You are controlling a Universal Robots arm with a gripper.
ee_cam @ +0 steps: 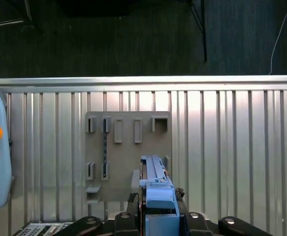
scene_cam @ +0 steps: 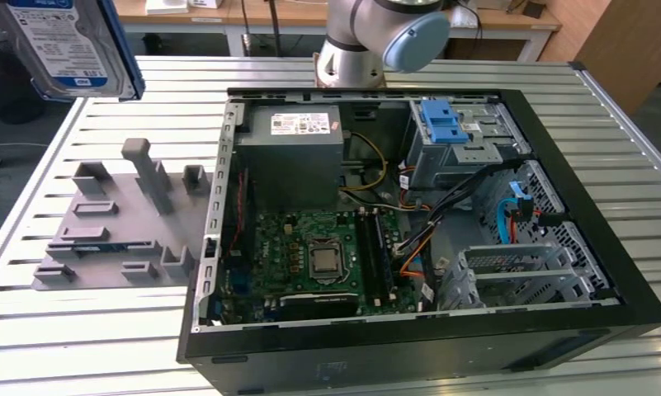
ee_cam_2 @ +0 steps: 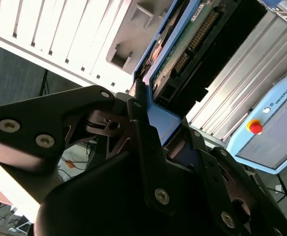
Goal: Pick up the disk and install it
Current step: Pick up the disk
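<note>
The disk (scene_cam: 68, 45) hangs clear of everything, label facing the exterior camera, high over the worktop's (scene_cam: 88, 330) far corner on the exterior view's left. In the second wrist view my jaws are closed on the blue bracket (ee_cam_2: 165, 123) at one end of the disk, so its body (ee_cam_2: 185, 49) sticks out beyond the grip. The first wrist view shows it edge-on (ee_cam: 156, 172) above the grey fixture block (ee_cam: 129, 147), which sits near the worktop's edge.

I judge this to be the carry toward the open computer case (scene_cam: 418, 351), which takes up the middle of the worktop and reaches toward its edge on the exterior view's right. The drive cage (scene_cam: 462, 148) with its blue latch (scene_cam: 446, 124) is at the case's far side.

- I would move slowly, because an end grip on plastic lets the disk's weight lever against the jaws.
- I would hold the disk's angle steady and check in both wrist views that the bracket has not slipped.
- I would stay high over the case wall and the power supply (scene_cam: 297, 148).
- The cables (scene_cam: 474, 194) lying just beside the cage could snag a corner, so I would approach from the side away from them.
- The motherboard (scene_cam: 319, 256) below is exposed, so a drop there would be costly.
</note>
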